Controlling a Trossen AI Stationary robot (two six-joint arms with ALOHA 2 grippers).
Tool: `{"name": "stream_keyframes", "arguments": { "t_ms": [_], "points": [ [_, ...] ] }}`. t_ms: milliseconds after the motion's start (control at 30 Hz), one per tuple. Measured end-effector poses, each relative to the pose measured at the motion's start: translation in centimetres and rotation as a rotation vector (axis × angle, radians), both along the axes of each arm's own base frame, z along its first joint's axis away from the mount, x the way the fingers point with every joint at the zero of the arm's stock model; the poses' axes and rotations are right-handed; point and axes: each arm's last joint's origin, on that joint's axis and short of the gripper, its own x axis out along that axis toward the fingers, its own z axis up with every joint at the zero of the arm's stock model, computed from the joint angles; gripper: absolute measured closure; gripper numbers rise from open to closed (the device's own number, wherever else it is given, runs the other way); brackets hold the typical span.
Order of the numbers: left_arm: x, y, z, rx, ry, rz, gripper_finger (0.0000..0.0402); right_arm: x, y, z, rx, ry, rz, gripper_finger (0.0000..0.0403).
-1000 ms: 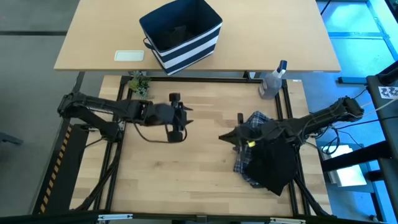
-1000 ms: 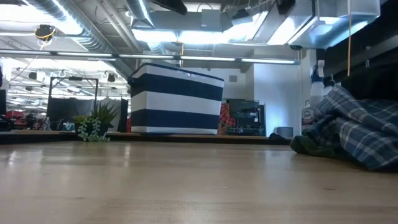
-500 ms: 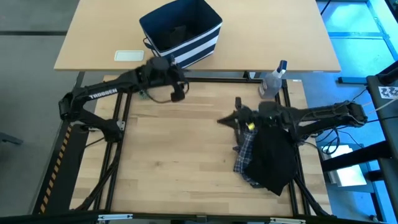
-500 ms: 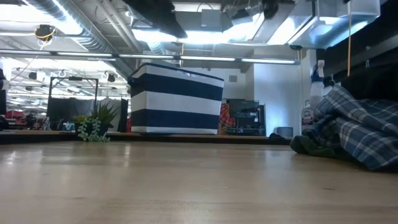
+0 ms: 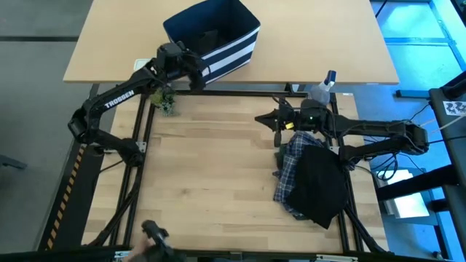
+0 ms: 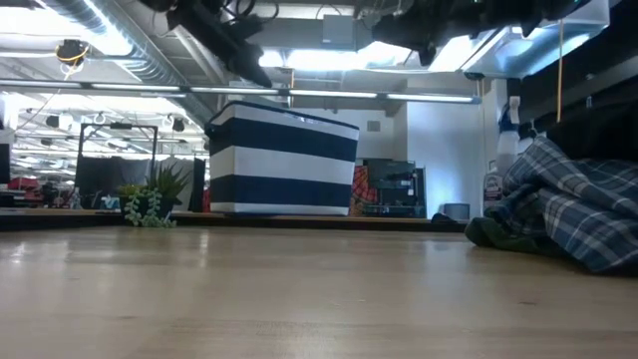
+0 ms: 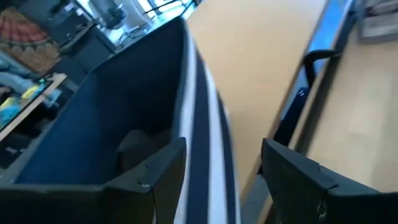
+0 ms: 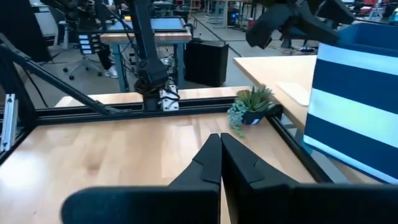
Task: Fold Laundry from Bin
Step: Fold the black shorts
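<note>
The bin [image 5: 212,38] stands on the far tabletop [image 5: 328,44], and from above I see only a dark lump on its floor; my left wrist view shows that same shape [image 7: 140,144] low inside, too dim for me to tell which garment it is. The rest of the laundry lies in a heap on the near tabletop [image 5: 211,167] on my right side: the plaid shirt [image 5: 291,166] is mostly covered by the black garment [image 5: 320,185], and a bit of olive-green cloth [image 6: 493,235] shows only at the heap's foot in the low view. My left arm is stretched far forward, its left pincer [image 5: 191,75] at the bin's near wall, fingers [image 7: 149,174] spread apart with the striped rim between them, grasping nothing. My right pincer [image 5: 261,120] hangs over the near tabletop just beside the heap's far edge, clenched tight with nothing between its tips. A small plant [image 5: 164,102] sits below my left forearm, and a spray bottle [image 5: 319,94] stands beyond the heap. A dark object [image 5: 154,236] at the near edge is cut off, and I cannot tell what it is.
</note>
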Motion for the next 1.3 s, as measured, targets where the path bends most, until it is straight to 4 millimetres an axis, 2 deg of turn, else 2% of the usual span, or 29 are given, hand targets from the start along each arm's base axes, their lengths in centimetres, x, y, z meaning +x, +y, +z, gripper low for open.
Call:
{"name": "stream_keyframes", "arguments": {
  "t_ms": [100, 267, 567, 700, 800, 967, 1100, 1300],
  "points": [
    [-1.0, 1.3, -0.2, -0.006, 0.004, 0.046, 0.0187, 0.0, -0.2, 0.0, -0.002, 0.001, -0.006, 0.0402],
    [-1.8, 3.8, -1.8, -0.052, 0.041, 0.109, 0.0168, 0.0, -0.2, 0.0, -0.031, 0.003, -0.002, 0.0402],
    [-0.5, 7.5, -2.7, -0.113, 0.106, 0.162, 0.0167, 0.0, -0.2, 0.0, -0.065, 0.008, -0.030, 0.0402],
    [0.2, 8.2, -4.3, -0.158, 0.190, 0.113, 0.0198, 0.0, -0.3, 0.0, -0.083, 0.011, -0.032, 0.0402],
    [0.9, 8.0, -5.0, -0.167, 0.255, 0.059, 0.0249, 0.0, -0.3, 0.0, -0.088, 0.012, -0.034, 0.0402],
    [1.9, 6.4, -5.9, -0.207, 0.380, -0.016, 0.0378, -0.1, -0.5, 0.1, -0.125, 0.016, -0.110, 0.0402],
    [3.6, 4.0, -6.2, -0.216, 0.459, -0.115, 0.0395, -0.1, -0.9, 0.6, -0.138, -0.018, -0.248, 0.0402],
    [7.3, -1.2, -6.7, -0.079, 0.668, -0.186, 0.0398, 0.0, -1.2, 3.5, -0.169, -0.035, -0.243, 0.0396]
  ]
}}
